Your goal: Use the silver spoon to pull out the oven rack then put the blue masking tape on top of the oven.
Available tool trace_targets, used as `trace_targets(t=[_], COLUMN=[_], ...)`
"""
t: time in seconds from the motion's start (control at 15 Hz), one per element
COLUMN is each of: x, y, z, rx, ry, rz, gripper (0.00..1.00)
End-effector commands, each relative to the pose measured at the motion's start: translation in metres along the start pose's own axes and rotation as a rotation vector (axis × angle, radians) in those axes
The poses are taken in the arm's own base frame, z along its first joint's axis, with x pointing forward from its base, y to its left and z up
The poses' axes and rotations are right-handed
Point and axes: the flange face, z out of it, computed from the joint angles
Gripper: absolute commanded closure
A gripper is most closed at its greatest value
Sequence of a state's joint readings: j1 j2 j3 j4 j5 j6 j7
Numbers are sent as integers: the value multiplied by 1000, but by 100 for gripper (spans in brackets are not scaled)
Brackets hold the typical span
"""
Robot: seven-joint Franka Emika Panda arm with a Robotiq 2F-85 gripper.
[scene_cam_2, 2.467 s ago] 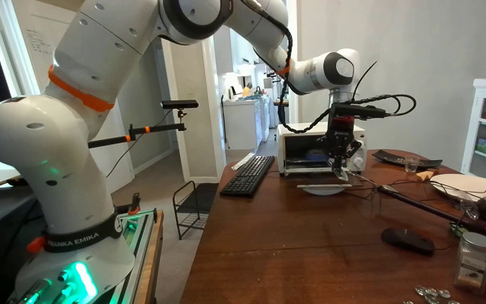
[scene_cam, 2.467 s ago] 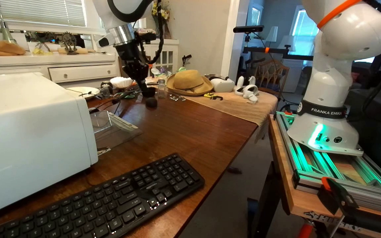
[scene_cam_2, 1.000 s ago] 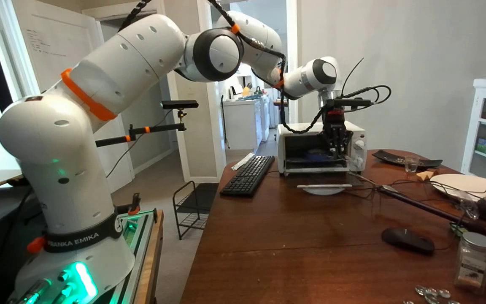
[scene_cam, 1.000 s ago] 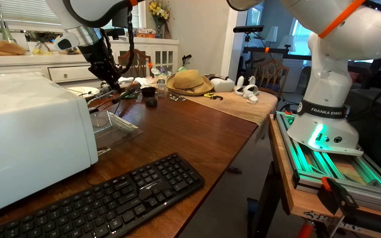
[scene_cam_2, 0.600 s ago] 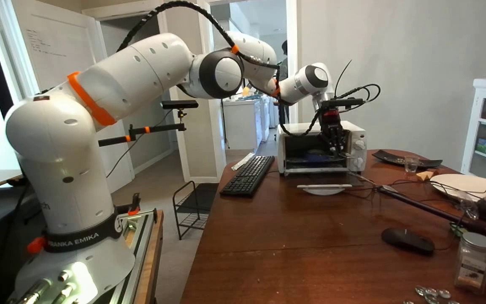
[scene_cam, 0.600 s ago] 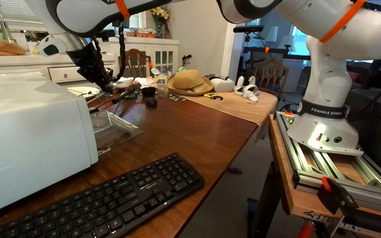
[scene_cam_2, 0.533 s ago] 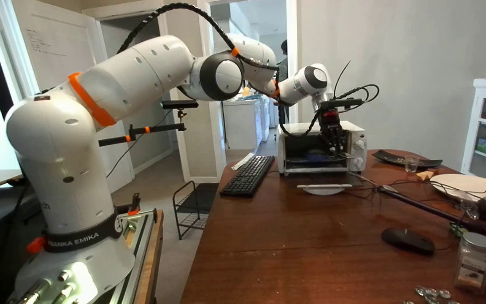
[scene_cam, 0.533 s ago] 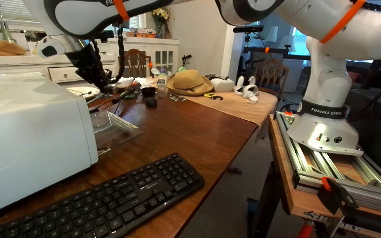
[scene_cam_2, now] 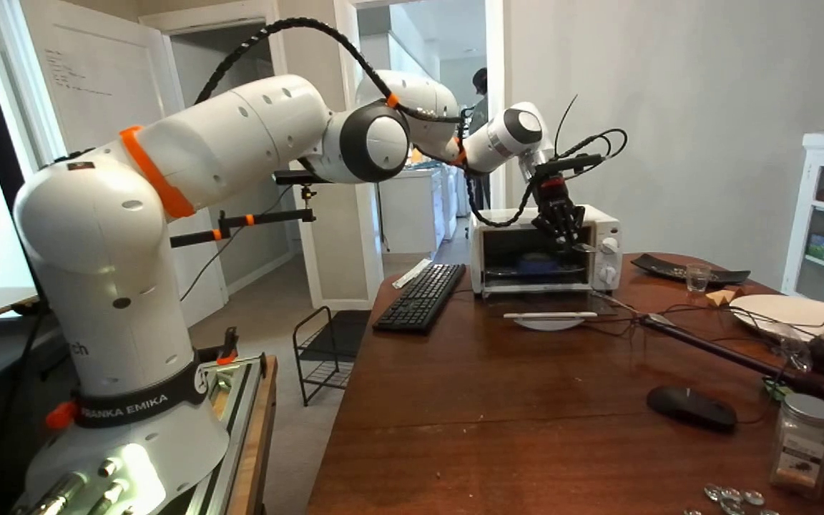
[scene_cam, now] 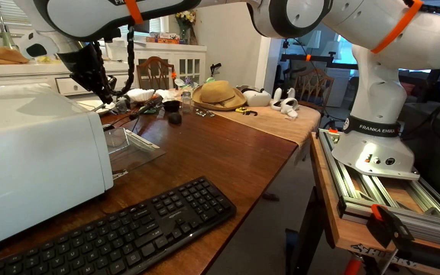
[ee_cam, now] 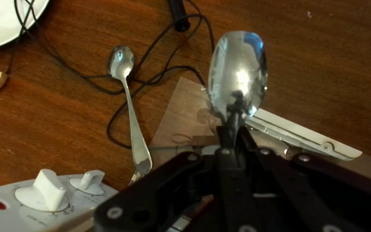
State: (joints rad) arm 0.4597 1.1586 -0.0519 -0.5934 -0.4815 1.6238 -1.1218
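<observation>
My gripper (ee_cam: 237, 132) is shut on the silver spoon (ee_cam: 238, 71), whose bowl sticks out beyond the fingertips in the wrist view. In an exterior view the gripper (scene_cam_2: 566, 244) leans in front of the right half of the opening of the white oven (scene_cam_2: 606, 223), with the spoon (scene_cam_2: 584, 248) tipped to the right. Inside, the oven rack (scene_cam_2: 496, 272) lies low, and the blue masking tape (scene_cam_2: 537, 265) sits at about rack level. The spoon appears above the rack; contact is not visible. From the side, the oven (scene_cam: 36, 160) hides its interior.
The oven's glass door (scene_cam: 139, 147) hangs lowered, its white handle (scene_cam_2: 550, 315) over the table. Another silver spoon (ee_cam: 134, 119) lies among black cables (ee_cam: 172, 61) near the oven knobs (ee_cam: 48, 190). A keyboard (scene_cam_2: 423, 297) and a white plate (scene_cam_2: 791, 315) flank the oven.
My gripper has moved toward the oven with the spoon in it. Over the last half second it has risen slightly and tilted more.
</observation>
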Motion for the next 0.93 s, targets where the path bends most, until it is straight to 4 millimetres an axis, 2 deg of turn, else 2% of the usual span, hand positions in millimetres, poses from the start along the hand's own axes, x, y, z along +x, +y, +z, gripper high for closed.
trace_targets(t=[0.0,0.47,0.87], x=[15,37,40], y=[-1,-8,-5], z=[-5,8,3], rx=[-44,-53,-86], ry=[-46,-65,-59], rz=[-13,7,52], gripper=[98,98,98])
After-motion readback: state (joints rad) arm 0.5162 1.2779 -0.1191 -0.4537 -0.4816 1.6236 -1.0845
